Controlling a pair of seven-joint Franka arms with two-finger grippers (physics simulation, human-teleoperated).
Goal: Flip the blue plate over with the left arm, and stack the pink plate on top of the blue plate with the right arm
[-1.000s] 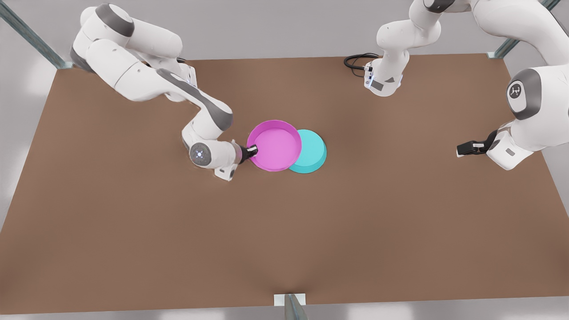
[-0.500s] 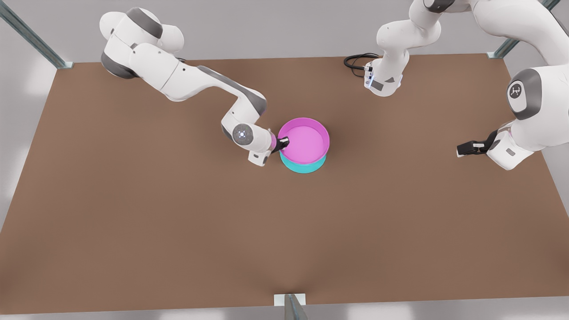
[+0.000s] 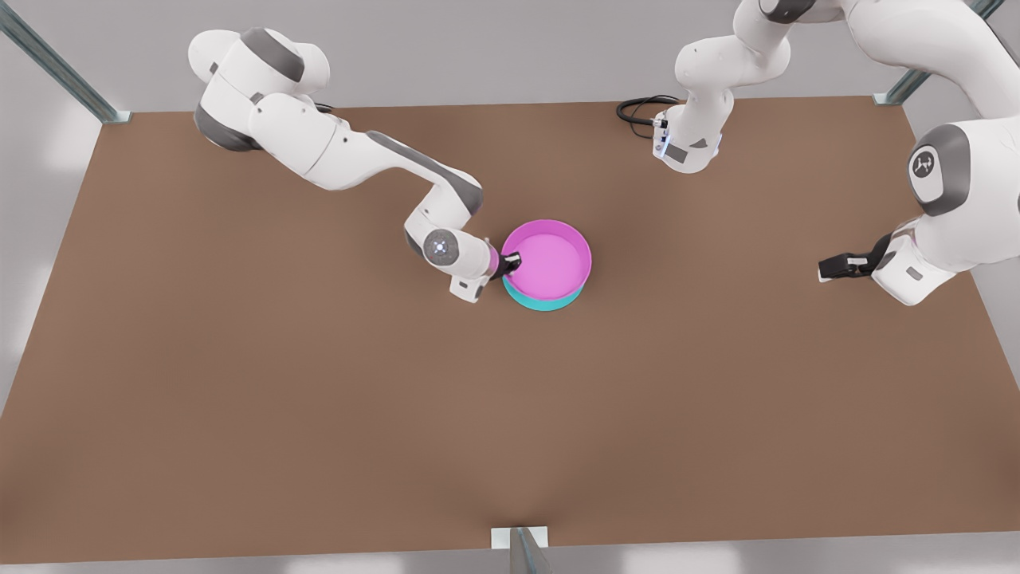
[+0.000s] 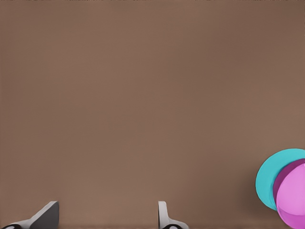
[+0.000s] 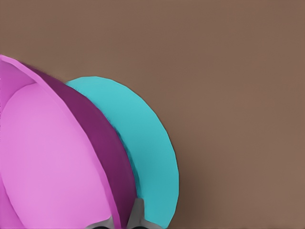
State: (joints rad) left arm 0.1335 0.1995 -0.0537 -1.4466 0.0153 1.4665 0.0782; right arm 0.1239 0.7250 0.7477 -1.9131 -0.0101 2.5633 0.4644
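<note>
The pink plate (image 3: 550, 259) sits rim-up over the blue plate (image 3: 546, 301), which lies base-up on the brown table (image 3: 319, 399), only its front wall showing. My right gripper (image 3: 510, 261) comes in from the front view's left and is shut on the pink plate's near rim. In the right wrist view the pink plate (image 5: 52, 162) covers part of the blue plate (image 5: 143, 138), with the right gripper (image 5: 124, 220) pinching the rim. My left gripper (image 3: 837, 267) waits open, far at the front view's right. The left wrist view shows its fingers (image 4: 164, 217) spread and both plates (image 4: 269, 179) at the edge.
A black cable (image 3: 637, 108) loops at the table's back edge beside a white arm segment (image 3: 689, 143). Metal frame posts stand at the back corners, and a bracket (image 3: 518, 538) sits at the front edge. Bare tabletop lies around the stack.
My right arm carried the pink plate toward the front view's right until it came over the blue plate, then lowered it a little. The left arm stayed still.
</note>
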